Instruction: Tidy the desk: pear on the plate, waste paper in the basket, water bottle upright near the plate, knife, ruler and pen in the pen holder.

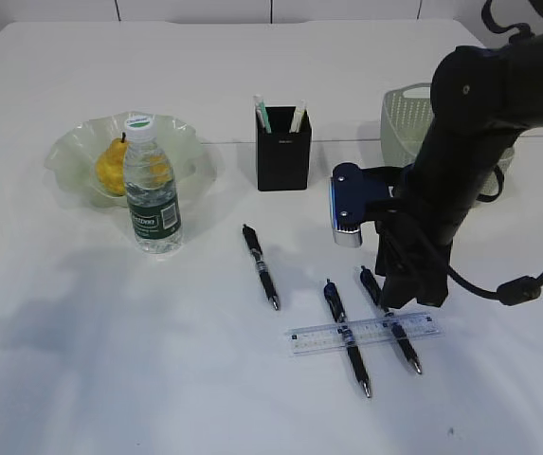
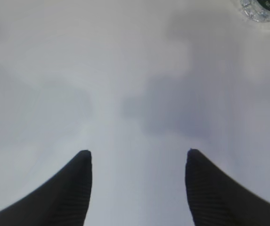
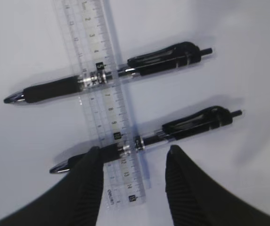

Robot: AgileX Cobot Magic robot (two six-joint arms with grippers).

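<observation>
Ruler (image 3: 107,117) lies across two pens (image 3: 144,136) toward the desk's (image 1: 81,379) front right edge, right gripper (image 3: 134,162) part-open above it, probably nothing gripped; left gripper (image 2: 137,162) wide, empty.

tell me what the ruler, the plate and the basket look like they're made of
Ruler: clear, glossy plastic by the look; the pens show through it beneath printed markings.
Plate: translucent pale green with a wavy rim, either glass or plastic; the picture leaves it open.
Basket: pale, matte, probably moulded plastic, its wall a grid of small openings.
</observation>
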